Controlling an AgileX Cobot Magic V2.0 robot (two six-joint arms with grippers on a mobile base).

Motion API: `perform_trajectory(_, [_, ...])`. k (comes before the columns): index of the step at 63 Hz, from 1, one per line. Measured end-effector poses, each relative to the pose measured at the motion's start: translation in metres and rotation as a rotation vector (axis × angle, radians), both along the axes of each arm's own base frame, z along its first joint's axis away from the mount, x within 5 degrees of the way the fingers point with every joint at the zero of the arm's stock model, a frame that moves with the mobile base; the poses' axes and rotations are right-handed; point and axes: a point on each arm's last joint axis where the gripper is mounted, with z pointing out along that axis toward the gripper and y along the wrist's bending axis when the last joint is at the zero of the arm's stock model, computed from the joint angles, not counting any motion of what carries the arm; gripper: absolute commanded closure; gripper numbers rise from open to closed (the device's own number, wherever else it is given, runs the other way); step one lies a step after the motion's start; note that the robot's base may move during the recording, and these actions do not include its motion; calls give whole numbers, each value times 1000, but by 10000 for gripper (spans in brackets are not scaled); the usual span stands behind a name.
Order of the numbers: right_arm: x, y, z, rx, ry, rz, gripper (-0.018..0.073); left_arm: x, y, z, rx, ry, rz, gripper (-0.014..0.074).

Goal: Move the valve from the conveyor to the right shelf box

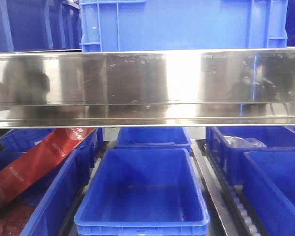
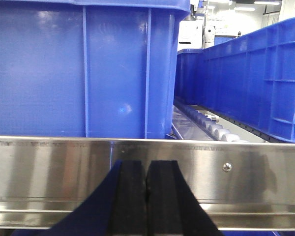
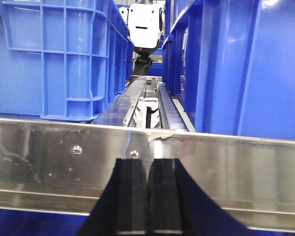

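Front view, L to R: a red printed bag [image 1: 37, 160] lies tilted in the lower-left blue bin [image 1: 54, 206]. Centre, an open blue box [image 1: 142, 196] sits below the steel shelf rail [image 1: 147, 88], nothing visible inside it; a second blue box [image 1: 152, 136] sits just behind it. At right, roller track [image 1: 238, 204] runs between the centre box and the right blue bins [image 1: 275, 187]; the rear one holds a clear plastic bag [image 1: 243, 142]. A large blue crate [image 1: 182, 24] sits on the upper shelf above the rail.

Left wrist view: left fingers [image 2: 146, 196] are pressed together, pads touching, nothing between them, in front of the steel rail [image 2: 49, 167]. A blue crate [image 2: 83, 69] stands just behind the rail; rollers [image 2: 211, 128] to the R.

Right wrist view: right fingers [image 3: 148, 196] also closed pad to pad, holding nothing, facing a steel rail [image 3: 246, 167] w/ blue crates [image 3: 59, 59] on both sides of a roller lane [image 3: 169, 110].

No valve visible in any view, so can't tell where the valve is.
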Motion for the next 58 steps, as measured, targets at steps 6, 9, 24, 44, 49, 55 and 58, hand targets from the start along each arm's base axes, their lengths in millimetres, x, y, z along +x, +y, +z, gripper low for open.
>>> perform_trajectory(6, [0,0,0,0,0,0,721,0,0,0,0,0,0,707])
perform_trajectory(9, [0,0,0,0,0,0,721,0,0,0,0,0,0,707])
perform_trajectory(24, [0,0,0,0,0,0,721,0,0,0,0,0,0,707])
perform_trajectory(44, [0,0,0,0,0,0,721,0,0,0,0,0,0,707])
perform_trajectory(49, [0,0,0,0,0,0,721,0,0,0,0,0,0,707])
perform_trajectory(55, [0,0,0,0,0,0,721,0,0,0,0,0,0,707])
perform_trajectory(58, [0,0,0,0,0,0,721,0,0,0,0,0,0,707])
